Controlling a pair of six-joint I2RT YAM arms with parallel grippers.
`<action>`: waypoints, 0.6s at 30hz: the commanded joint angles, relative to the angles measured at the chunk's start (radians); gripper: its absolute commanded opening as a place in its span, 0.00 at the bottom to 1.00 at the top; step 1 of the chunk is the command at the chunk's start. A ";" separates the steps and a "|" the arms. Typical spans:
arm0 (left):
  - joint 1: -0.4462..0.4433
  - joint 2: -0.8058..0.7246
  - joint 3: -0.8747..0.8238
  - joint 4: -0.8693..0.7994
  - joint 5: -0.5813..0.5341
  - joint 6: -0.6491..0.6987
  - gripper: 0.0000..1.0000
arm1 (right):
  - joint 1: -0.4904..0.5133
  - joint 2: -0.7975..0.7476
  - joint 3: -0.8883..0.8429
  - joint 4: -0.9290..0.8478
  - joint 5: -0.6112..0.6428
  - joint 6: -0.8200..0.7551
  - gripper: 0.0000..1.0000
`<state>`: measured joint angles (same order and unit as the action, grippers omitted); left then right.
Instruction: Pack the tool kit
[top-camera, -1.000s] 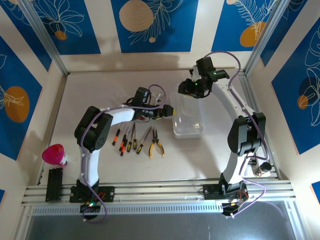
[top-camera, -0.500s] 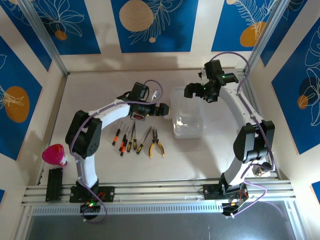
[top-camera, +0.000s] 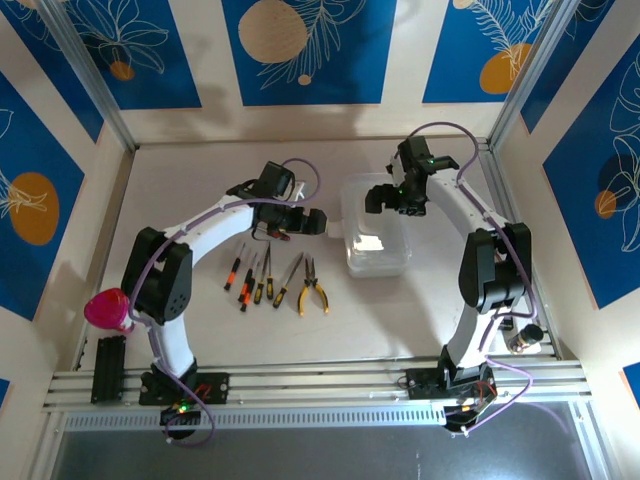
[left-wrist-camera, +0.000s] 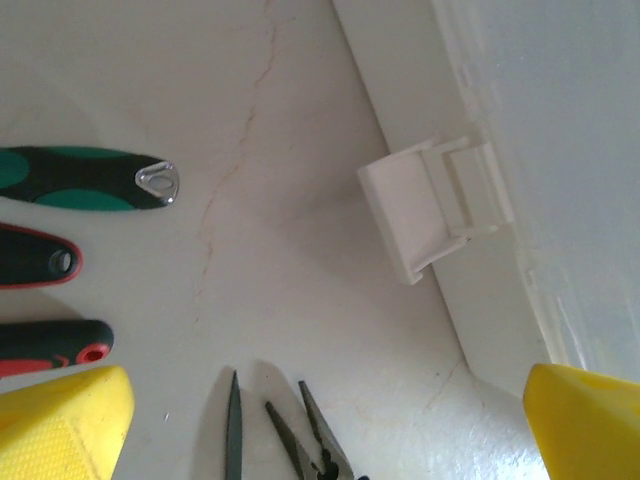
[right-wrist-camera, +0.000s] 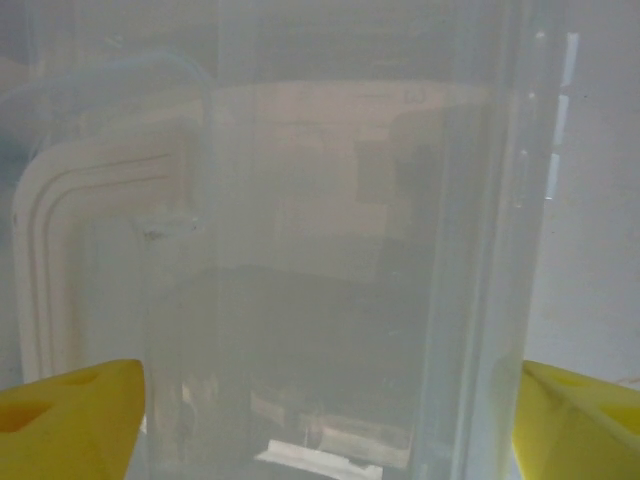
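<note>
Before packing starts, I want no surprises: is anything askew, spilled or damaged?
Nothing stands out. The screwdrivers and pliers lie in a neat row beside the clear case, whose white latch sticks outward.

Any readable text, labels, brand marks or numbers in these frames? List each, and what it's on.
None readable.
Clear case: faint marks in the right wrist view, too blurred to read.
Tool handles: no print visible.
Pink cup: no label visible at this size.
</note>
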<state>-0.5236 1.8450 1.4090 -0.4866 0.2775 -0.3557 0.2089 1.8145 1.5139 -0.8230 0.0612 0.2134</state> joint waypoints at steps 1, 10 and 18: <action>0.008 -0.020 0.028 -0.044 -0.019 0.026 1.00 | -0.004 0.003 -0.027 0.017 -0.033 -0.006 0.85; 0.009 0.031 0.140 -0.087 0.013 0.064 1.00 | -0.028 -0.008 -0.061 0.057 -0.101 -0.008 0.68; 0.007 0.074 0.223 -0.051 0.094 0.050 1.00 | -0.076 -0.049 -0.071 0.106 -0.248 -0.018 0.63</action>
<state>-0.5236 1.8900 1.5967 -0.5438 0.3099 -0.3080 0.1493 1.7893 1.4693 -0.7704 -0.0589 0.2100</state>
